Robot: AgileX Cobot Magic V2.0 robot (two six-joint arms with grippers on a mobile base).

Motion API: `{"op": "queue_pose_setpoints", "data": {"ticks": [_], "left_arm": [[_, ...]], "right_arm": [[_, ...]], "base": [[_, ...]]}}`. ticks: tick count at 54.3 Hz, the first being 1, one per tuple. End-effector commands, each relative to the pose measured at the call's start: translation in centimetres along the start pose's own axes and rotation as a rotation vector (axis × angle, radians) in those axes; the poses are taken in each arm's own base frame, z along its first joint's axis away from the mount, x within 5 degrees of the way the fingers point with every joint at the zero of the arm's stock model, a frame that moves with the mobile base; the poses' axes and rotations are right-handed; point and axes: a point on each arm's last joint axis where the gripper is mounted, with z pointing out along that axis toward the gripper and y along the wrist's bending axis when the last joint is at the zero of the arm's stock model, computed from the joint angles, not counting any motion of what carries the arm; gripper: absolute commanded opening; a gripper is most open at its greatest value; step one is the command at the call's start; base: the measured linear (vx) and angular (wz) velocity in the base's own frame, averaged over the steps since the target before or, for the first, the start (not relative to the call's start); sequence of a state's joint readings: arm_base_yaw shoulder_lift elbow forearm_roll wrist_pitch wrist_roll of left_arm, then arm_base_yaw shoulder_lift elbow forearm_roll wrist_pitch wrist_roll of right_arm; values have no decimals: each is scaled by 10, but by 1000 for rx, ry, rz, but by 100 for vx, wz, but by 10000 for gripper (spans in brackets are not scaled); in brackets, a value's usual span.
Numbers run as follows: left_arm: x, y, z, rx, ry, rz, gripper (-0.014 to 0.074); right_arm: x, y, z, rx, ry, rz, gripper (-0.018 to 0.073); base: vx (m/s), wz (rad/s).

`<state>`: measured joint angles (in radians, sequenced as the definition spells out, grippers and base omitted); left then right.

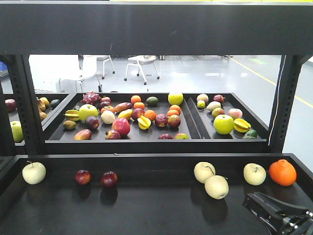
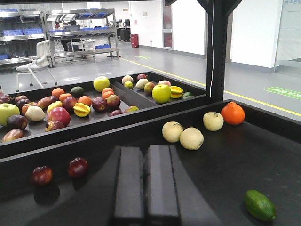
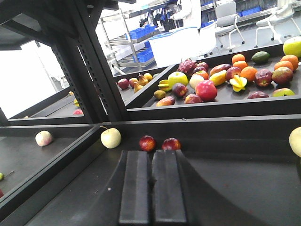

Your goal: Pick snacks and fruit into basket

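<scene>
Both hands hang low over the dark lower shelf. The left hand and the right hand each have their fingers pressed together with nothing between them. From the left hand, red apples sit at nine o'clock, pale pears at one and a small dark green fruit at four. I see no basket and no snacks, and I can't pick out the pebbly green fruit among the heap in the rear tray. By my reckoning nothing is picked yet.
</scene>
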<state>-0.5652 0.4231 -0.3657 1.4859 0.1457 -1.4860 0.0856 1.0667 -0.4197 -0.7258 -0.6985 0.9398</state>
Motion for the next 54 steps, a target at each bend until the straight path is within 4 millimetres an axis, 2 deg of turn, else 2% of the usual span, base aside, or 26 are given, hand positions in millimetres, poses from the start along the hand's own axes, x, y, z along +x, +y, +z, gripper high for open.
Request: {"op": "queue_pose_setpoints", "data": {"ticks": [1,27,35,43,49,54], "left_arm": [[-10,-1,1,4,-21,-3,-8],[-13,-1,1,4,-33,26,-8],[-37,2,1,-29,-101,109,-7],[-73,16,7,-202,-154,94,-6],[-88,19,22,-266,-143,84,-4],[-99,16,42,-258,-123,91,-3]], "right_arm": [[-17,8,1,-64,-92,-16,-9],[-17,8,1,-64,-92,-16,-9],[-17,8,1,-64,-92,-16,-9],[-17,8,1,-64,-92,-16,-9],[-17,8,1,-64,-92,-16,-9],[-17,8,1,-64,-92,-16,-9]], "base": [[0,0],[0,0],[0,0],[0,0],[0,0],[0,0]]}}
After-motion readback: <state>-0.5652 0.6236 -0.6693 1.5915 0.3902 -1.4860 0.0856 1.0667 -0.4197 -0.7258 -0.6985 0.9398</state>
